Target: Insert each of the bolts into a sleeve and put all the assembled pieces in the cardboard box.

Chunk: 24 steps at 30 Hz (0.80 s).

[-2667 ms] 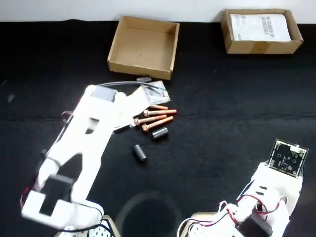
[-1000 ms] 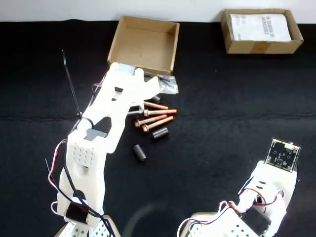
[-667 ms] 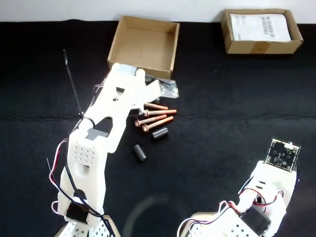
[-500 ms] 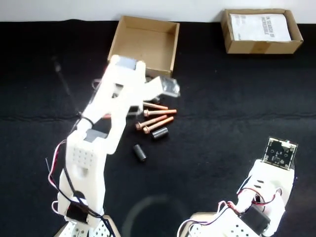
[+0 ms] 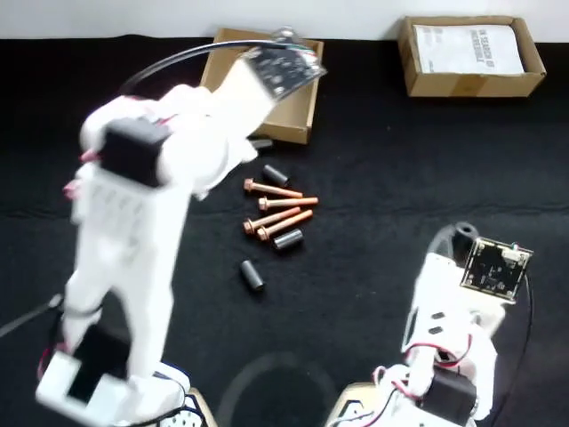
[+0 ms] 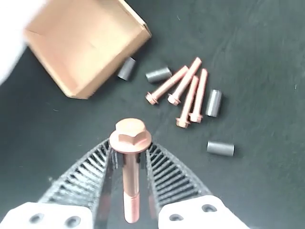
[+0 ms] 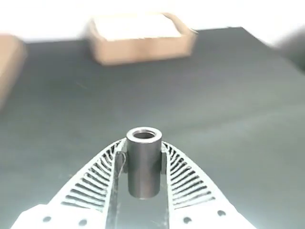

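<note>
Left gripper (image 6: 129,145) clenched on bolt (image 6: 128,179) — shaft along jaws, head at tips, high near cardboard box (image 6: 81,47) by tabletop's (image 5: 400,178) far edge. Right gripper (image 7: 143,155) grasping sleeve (image 7: 143,164), bore outward, near-right corner — axes need lining up.

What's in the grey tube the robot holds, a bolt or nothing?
Nothing: the short grey metal sleeve in the right end effector shows an open, hollow end.
</note>
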Tool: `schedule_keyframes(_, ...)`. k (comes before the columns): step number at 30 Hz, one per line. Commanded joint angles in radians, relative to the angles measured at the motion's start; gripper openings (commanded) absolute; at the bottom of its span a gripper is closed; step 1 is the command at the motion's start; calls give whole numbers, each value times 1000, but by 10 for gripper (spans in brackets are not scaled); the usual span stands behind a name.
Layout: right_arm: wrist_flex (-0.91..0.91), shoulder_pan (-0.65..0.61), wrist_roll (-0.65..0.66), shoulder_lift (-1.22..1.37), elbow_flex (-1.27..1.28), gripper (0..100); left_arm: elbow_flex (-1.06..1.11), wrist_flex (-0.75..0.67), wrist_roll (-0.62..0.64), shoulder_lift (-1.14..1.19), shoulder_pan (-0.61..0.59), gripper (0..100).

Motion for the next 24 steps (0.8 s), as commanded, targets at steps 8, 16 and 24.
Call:
schedule_keyframes(8, -18, -430, -322, -8, -101, 6, 430, -72, 282, -518, 16, 9)
schedule_keyframes(16, -16, -777, -325, -7, -48, 6, 949, -526, 381, -845, 18, 9)
schedule_keyframes(24, -16, -872, -160, -7, 41, 6, 1417, -1017, 381, -1041, 136, 9)
